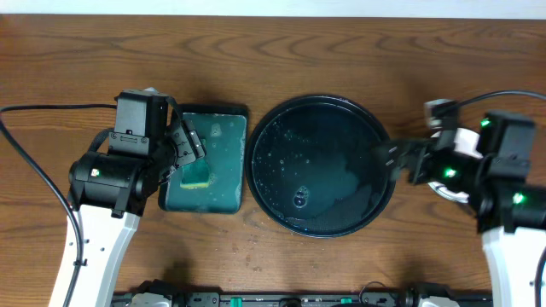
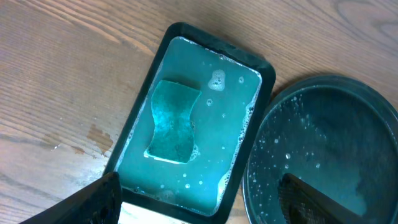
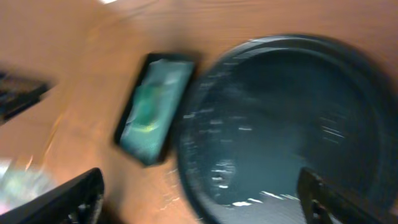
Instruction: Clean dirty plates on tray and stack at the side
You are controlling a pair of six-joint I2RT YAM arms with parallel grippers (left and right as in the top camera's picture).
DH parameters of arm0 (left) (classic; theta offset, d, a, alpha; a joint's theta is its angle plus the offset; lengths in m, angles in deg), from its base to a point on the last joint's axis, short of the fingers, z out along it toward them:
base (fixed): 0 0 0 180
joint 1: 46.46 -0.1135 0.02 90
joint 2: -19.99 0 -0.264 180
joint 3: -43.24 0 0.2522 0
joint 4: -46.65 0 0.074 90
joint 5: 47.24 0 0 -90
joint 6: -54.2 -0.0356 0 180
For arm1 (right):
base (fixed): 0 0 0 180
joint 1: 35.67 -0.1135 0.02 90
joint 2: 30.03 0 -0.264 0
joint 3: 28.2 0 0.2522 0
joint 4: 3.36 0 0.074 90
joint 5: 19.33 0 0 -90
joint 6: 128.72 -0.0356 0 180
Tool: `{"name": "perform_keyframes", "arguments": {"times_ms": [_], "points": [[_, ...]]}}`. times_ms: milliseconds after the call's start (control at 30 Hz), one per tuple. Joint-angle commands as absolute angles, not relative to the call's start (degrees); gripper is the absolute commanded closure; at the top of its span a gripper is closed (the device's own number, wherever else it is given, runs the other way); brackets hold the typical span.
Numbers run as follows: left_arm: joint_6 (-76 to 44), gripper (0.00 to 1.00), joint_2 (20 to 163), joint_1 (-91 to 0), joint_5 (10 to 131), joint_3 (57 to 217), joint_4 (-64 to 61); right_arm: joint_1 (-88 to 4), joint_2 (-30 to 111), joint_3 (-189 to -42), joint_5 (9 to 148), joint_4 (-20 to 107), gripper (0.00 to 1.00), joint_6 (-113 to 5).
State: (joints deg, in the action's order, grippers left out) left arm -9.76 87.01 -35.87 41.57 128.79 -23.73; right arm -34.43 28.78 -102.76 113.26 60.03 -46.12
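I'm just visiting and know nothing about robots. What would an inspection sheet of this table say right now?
Surface: wooden table, damp marks by the green tray.
Job's things: black tray wet, no plates on it; pale rim under the right arm, perhaps the stack.
Clutter: green tray with soapy water and a sponge.
Grippers: left gripper open above the green tray; right gripper open at the black tray's right edge; both empty.
Cables: black cables at both arms.
Surroundings: dark rail along the near edge.

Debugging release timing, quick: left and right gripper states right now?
Left gripper: open, empty, above the green tray.
Right gripper: open, holding nothing, at the black tray rim.
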Motion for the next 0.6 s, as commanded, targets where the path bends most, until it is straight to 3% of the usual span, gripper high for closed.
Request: {"name": "perform_keyframes", "arguments": {"times_ms": [0,267,567], "points": [[-10.28,0.19,86.97,-36.15,41.94,129.64,-23.86,-41.52,26.13,-103.13,116.16,59.92,0.01,-49.58],[-10.28,0.19,86.97,-36.15,41.94,129.64,-23.86,-45.93,25.04,-103.13,108.34,58.32,0.01,-43.81],[-10.28,0.19,86.97,-36.15,41.94,129.64,-23.86,-45.80,16.49,-102.13,81.00,56.03,0.01,-42.91]]}}
